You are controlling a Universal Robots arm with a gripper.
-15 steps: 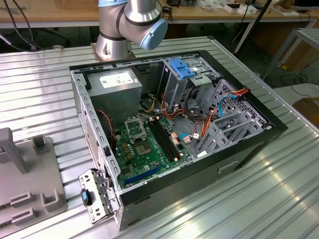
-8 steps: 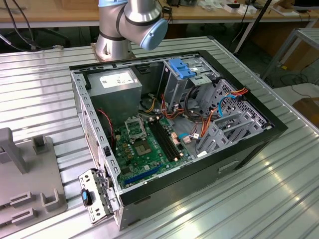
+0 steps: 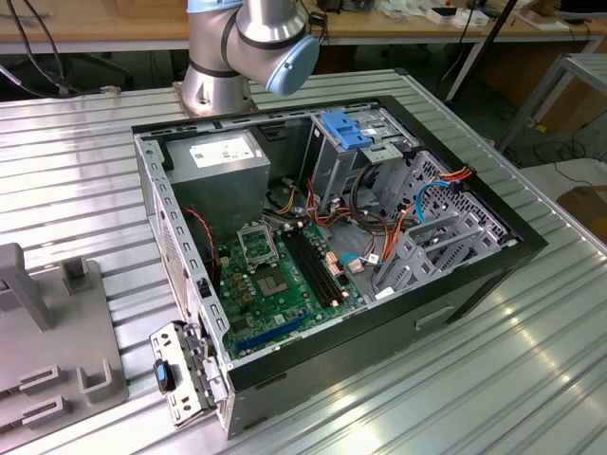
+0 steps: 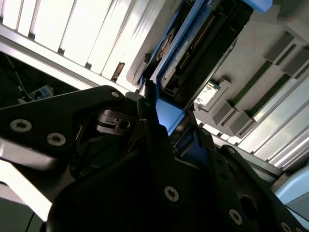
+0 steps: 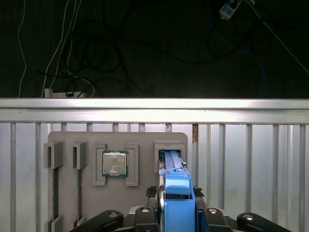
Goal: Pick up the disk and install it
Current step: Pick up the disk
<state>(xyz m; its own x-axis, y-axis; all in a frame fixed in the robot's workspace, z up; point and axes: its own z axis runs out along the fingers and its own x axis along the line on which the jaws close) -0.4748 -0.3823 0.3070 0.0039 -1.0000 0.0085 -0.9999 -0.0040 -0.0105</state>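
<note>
1. With fingers point(image 5: 151, 192) pinching the disk point(image 5: 175, 191) by its flat sides in the first wrist view, count the grip as made. Standing on edge, lower end in the slot point(image 5: 170, 155) at a corner of the tray point(image 5: 67, 137), by the table's point(image 5: 251, 159) edge. Draw straight along the slot walls, no twist; keep clear of the chip point(image 5: 115, 163) in the neighbouring pocket.
2. In the second wrist view, gripper point(image 4: 170, 120) clamped on the disk's blue edge; judge the plastic smooth, so hold squarely.
3. In the exterior view, open case point(image 3: 379, 353) mid-table, tray at the table's edge on the exterior view's left.
</note>
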